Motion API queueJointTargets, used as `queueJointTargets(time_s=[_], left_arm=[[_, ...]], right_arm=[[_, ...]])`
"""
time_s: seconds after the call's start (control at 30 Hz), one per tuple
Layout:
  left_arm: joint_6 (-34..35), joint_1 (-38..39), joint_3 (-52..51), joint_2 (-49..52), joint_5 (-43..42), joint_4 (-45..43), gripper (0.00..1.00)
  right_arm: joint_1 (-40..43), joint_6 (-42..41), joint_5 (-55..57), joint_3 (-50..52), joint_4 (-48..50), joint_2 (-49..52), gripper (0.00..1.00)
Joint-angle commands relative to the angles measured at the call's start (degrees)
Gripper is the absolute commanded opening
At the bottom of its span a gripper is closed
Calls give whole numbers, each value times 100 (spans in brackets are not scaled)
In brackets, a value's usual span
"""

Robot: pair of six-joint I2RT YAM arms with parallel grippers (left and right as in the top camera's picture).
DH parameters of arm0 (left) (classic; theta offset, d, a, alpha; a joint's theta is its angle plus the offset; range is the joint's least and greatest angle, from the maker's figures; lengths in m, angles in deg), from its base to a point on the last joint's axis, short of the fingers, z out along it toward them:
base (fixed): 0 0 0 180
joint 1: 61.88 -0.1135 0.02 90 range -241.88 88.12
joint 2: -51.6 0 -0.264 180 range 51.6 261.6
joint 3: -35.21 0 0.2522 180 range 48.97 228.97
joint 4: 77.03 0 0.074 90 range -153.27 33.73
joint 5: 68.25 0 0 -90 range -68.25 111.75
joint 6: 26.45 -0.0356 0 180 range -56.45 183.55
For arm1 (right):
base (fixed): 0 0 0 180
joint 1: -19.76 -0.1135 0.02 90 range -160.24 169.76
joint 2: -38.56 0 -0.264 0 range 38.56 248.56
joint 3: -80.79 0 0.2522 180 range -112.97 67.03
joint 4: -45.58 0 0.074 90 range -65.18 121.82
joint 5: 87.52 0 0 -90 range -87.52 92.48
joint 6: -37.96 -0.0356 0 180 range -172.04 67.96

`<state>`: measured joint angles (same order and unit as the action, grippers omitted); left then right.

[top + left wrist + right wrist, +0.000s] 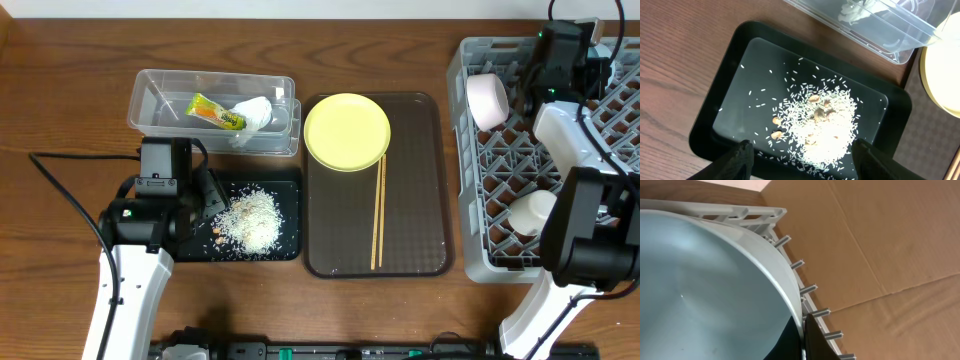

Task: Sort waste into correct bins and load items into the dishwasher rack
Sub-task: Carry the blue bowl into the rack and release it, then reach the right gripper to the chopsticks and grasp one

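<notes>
Left wrist view: left hand hangs wide and empty over rice piled in the black tray. Right hand pinches the blue bowl by its rim at the rack edge. Plate and chopsticks lie on the brown tray.

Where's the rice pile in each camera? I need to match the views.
Overhead: rice pile lower left, on the black tray.
Left wrist: rice pile lower centre.
Right wrist: not in it.
Shared landmark: clear tub beside the tray, in overhead and left wrist.
</notes>
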<state>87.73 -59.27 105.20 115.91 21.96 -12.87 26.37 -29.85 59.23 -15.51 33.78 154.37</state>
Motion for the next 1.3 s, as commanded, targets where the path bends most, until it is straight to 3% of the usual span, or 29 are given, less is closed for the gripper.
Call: queueJointTargets(time_s=[0.0, 0.23, 0.37, 0.53, 0.7, 1.03, 1.13, 1.27], left_arm=[[35, -24, 26, 4, 28, 9, 66], [35, -24, 26, 4, 26, 11, 66], [33, -24, 26, 4, 28, 9, 66], [35, -24, 26, 4, 28, 11, 66], [35, -24, 26, 4, 28, 9, 66], [33, -24, 26, 4, 28, 11, 66], [33, -24, 26, 4, 28, 11, 66], [33, -24, 26, 4, 28, 11, 66]], right_arm=[[-151, -57, 238, -20, -50, 186, 1], [-595, -208, 236, -22, -470, 188, 5], [-828, -442, 240, -22, -844, 157, 18], [-1038, -1421, 192, -22, -1543, -275, 41], [-1215, -1685, -964, -22, -2503, -1110, 59], [-1912, -3429, -5816, -20, -5047, -2245, 61], [-2243, -3755, -6286, 107, -5536, -2190, 59], [-2763, -4151, -6122, 640, -5560, -2162, 57]])
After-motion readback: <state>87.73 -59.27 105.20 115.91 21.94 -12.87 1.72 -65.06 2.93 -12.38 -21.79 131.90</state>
